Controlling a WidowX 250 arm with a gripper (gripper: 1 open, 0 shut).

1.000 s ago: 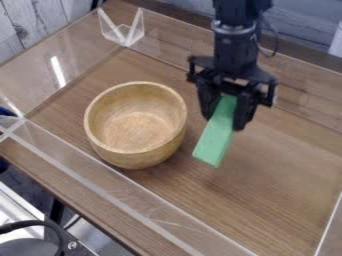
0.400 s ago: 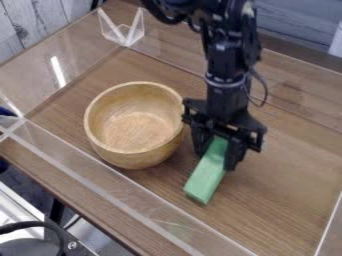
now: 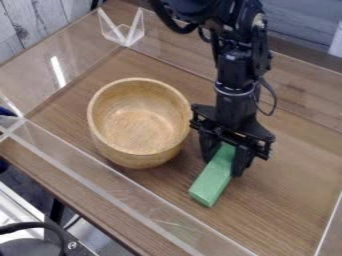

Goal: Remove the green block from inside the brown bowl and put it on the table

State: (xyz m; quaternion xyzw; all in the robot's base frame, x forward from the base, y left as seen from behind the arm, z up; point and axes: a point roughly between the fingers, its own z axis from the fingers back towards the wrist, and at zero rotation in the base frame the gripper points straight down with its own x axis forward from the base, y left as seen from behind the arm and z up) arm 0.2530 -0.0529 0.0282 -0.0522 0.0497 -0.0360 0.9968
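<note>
Camera view: the brown bowl (image 3: 139,123) is taken as the landmark. Nothing but bare wood can be seen in it; its inner wall and floor are in plain view, grain visible. The bowl is seated upright on the table (image 3: 100,192), rim up.

The green block (image 3: 211,183) is located outside the bowl, just beside it, on the right side of the picture and a bit nearer the viewer. The bowl's wall is not touched by it. Its long axis is run from the upper right, under the gripper (image 3: 225,150), to the lower left, steeper than a diagonal, with the free end pointed toward the near edge of the picture. A broad green face is shown upward. Whether it is laid fully flat on the wood can't be told.

The gripper's fingers are clamped on the block's far end, beside the bowl; that end is partly covered by them. The near end is left uncovered.
</note>
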